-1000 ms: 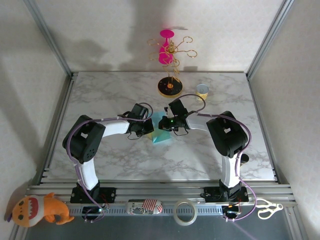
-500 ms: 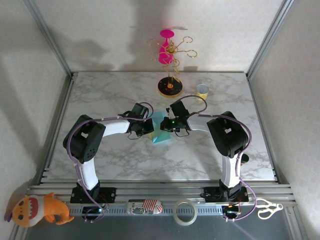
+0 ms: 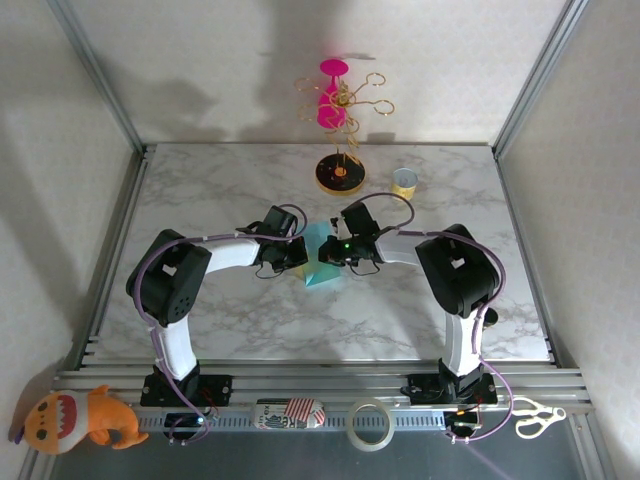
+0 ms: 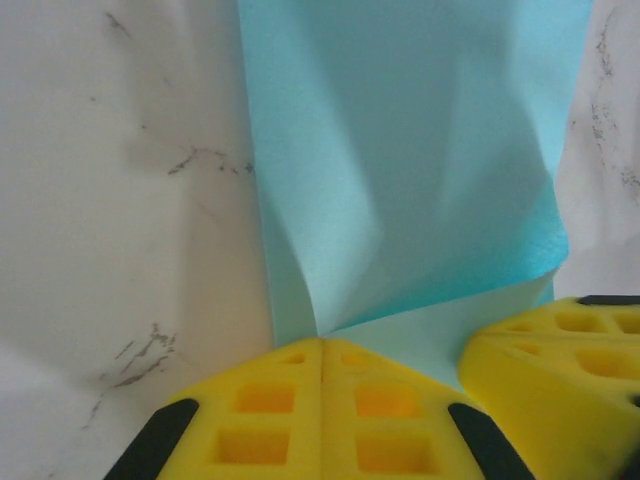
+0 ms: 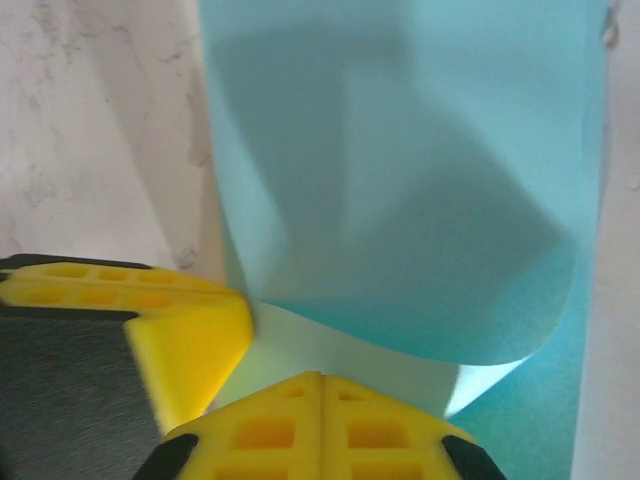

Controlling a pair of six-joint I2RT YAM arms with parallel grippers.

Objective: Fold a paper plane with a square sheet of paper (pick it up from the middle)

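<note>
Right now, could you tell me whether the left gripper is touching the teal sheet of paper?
Touching. The left wrist view shows the left gripper shut, with the teal paper puckering into the seam between its yellow fingers.

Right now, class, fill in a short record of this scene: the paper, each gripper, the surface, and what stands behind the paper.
paper: teal sheet, partly folded, mid-table
left gripper: shut on the teal sheet
right gripper: shut on the teal sheet, close beside the left gripper
surface: marble table
behind paper: black-and-yellow stand base, small yellow cylinder
</note>
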